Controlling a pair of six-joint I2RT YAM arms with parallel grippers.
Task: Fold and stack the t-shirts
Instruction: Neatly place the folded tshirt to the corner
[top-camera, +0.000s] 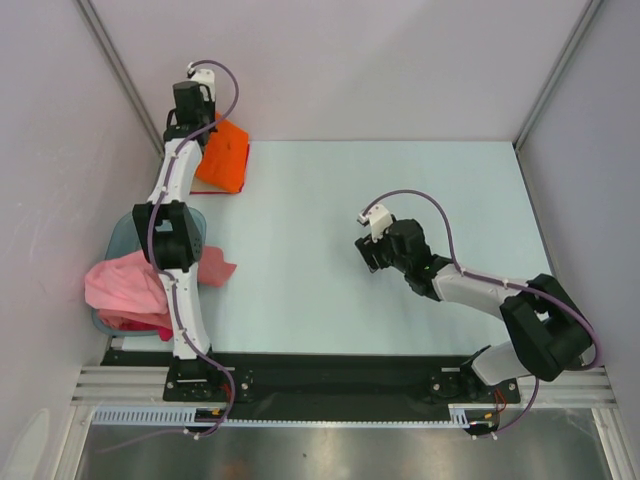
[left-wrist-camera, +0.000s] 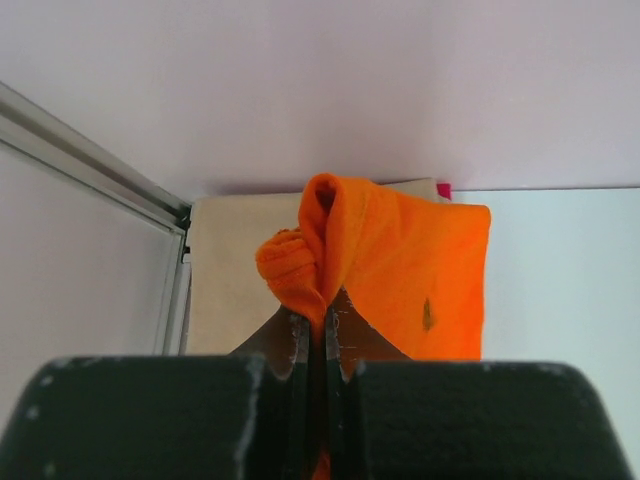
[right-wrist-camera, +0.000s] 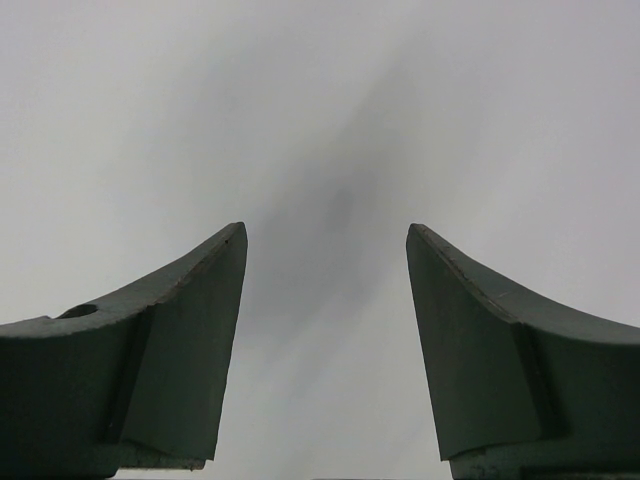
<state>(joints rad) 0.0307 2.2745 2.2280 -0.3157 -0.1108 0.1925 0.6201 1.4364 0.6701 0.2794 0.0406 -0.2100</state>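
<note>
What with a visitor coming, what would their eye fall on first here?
The orange shirt at the far left corner of the table, with a bunched fold of it pinched in the left fingers. Next, the pink heap spilling from the tub at the near left edge. The right fingers stand open over the table's middle.

The orange t-shirt (top-camera: 225, 155) hangs folded over the far-left corner of the tabletop (top-camera: 330, 240) — the left arm (top-camera: 175, 175) is holding it. A pink t-shirt (top-camera: 125, 285) spills over the tub (top-camera: 118, 238).
</note>
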